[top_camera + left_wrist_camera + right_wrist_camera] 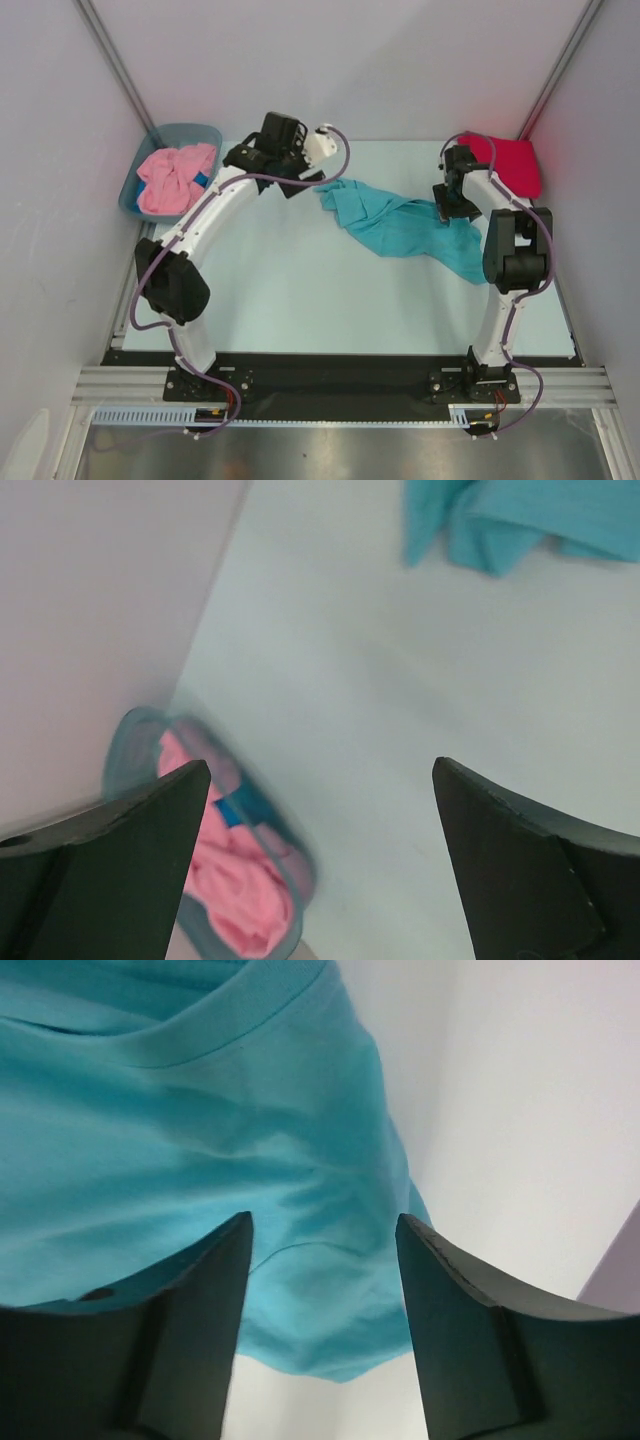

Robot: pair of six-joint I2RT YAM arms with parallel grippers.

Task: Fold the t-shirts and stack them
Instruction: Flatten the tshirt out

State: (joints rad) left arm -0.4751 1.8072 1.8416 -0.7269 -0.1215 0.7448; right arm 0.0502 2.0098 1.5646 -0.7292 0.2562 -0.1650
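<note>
A turquoise t-shirt (400, 225) lies crumpled and stretched across the middle of the table. My right gripper (446, 208) hovers over its right part. In the right wrist view this gripper (325, 1222) is open, and the turquoise cloth (200, 1110) lies below the fingers, not pinched. A crimson red t-shirt (510, 160) sits at the back right corner. A pink t-shirt (175, 178) is bunched in the tub. My left gripper (288, 158) hangs above the table's back left, wide open and holding nothing (320, 765). It is apart from the turquoise shirt (500, 530).
The grey-blue plastic tub (135, 185) stands against the back left wall, its rim (120, 750) showing beside my left finger. Walls close in the table at the back and on both sides. The arm bases are bolted at the near edge.
</note>
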